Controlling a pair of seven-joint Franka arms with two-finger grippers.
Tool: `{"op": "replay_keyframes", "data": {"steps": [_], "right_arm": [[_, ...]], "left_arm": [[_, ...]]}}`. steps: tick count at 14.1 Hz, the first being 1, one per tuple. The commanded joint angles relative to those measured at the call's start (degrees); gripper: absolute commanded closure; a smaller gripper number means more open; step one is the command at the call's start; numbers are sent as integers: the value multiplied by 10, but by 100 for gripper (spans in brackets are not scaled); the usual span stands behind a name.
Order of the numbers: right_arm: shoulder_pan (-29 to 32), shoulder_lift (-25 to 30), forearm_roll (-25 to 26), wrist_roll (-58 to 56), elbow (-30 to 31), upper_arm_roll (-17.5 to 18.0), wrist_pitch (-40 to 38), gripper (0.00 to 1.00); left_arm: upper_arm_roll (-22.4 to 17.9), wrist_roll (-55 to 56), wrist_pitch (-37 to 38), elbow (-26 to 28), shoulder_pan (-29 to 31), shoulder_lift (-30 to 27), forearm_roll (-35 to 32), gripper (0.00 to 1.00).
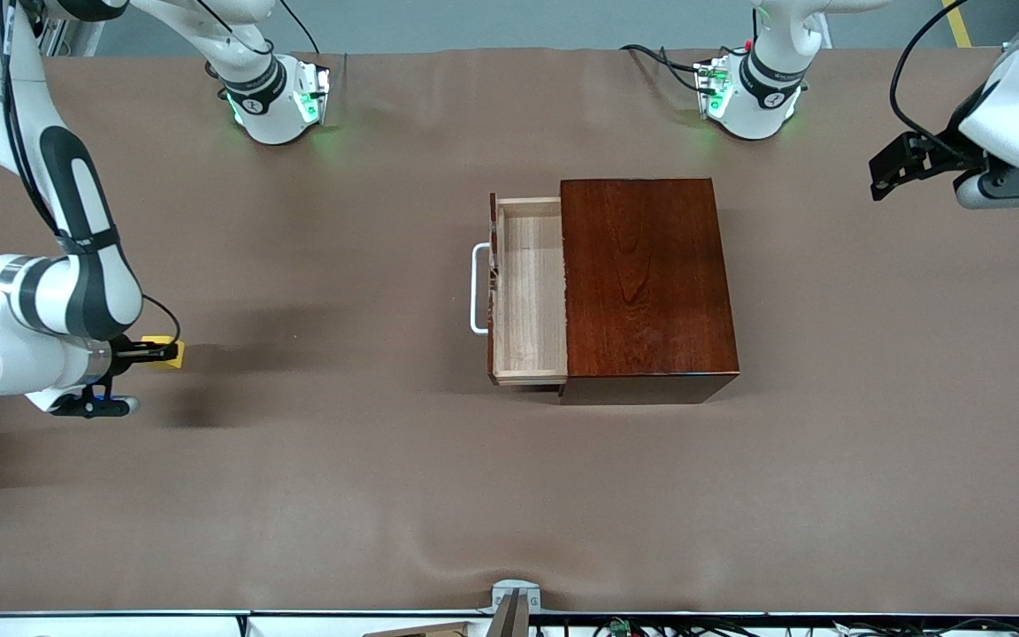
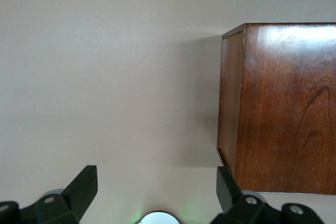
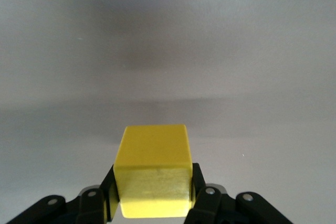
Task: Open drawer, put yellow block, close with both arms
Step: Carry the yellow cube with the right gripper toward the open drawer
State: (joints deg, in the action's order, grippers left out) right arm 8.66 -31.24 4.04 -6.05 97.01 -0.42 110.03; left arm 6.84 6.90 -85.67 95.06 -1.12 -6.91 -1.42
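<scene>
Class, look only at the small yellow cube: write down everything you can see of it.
The small bright yellow cube is plain and smooth, with flat faces and crisp edges, unmarked, its material not clear. It sits square between the two black fingers of the right gripper, which press on two opposite sides, shut on it. It is at the right arm's end of the brown-covered table, well apart from the dark wooden box's pulled-out drawer. It is held up off the cover.
</scene>
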Motion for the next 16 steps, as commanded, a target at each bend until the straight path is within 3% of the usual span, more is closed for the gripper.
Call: {"op": "replay_keyframes", "data": {"steps": [1,4,10,13,16], "right_arm": [[-4,57,10,17,-12,10,-43,100],[-6,93,-24,19,-57,10,-122,100],[-29,161,-45,39,-60,11,-193,100],[-33,185,-114,73,-66,11,-227,100],[-46,204,-119,121,-76,11,-254,100]], "left_arm": [[-2,-23,-7,14,9,-17,28,0],[-2,-35,-6,7,20,-14,38,0],[-2,-34,9,-1,21,-13,37,0],[-2,-34,10,-1,22,-15,36,0],[-2,-34,11,-1,23,-19,37,0]]}}
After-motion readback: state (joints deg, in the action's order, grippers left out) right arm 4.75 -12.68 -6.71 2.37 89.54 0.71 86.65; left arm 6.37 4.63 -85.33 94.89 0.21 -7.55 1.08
